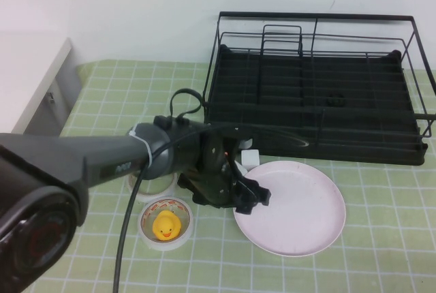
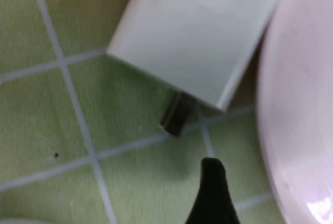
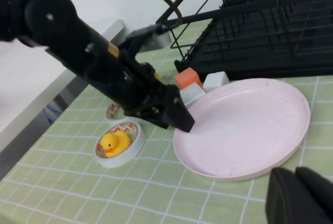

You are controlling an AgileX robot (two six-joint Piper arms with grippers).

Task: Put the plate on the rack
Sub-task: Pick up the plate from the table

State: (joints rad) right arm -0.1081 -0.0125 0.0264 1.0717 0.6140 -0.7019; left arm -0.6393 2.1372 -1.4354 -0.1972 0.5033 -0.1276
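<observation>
The plate [image 1: 293, 208] lies flat on the table [image 1: 381, 252], a wide round disc in pale pink, matte, w/ a shallow raised rim; in the right wrist view [image 3: 244, 130] faint scuffs show on its surface. It sits just in front of the rack [image 1: 320, 88], apart from it. The rack is black, rectangular, thin wire frame w/ upright divider loops over a dark tray base, nothing in it. The table wears a green checked cloth w/ pale grid lines.

Left gripper [image 1: 251, 196] is low at the plate's left edge, its black tapered tips right at the rim; the right wrist view [image 3: 177, 117] shows the dark wedge-shaped tip meeting the rim. The jaws are partly apart. In the left wrist view one black fingertip [image 2: 210, 195] pokes in over the cloth, beside the plate's curved rim [image 2: 296, 120].

Near the plate's left rim sit small blocks: an orange cube [image 3: 188, 77] and two whitish ones [image 3: 215, 81], smooth, boxy. A tape roll [image 1: 165, 223] w/ a patterned band holds a yellow rubber duck [image 1: 165, 225], left of the plate, apart.

Right gripper [image 3: 302, 198] shows only as dark blunt shapes near the plate's closer edge; jaws: shut, empty.
</observation>
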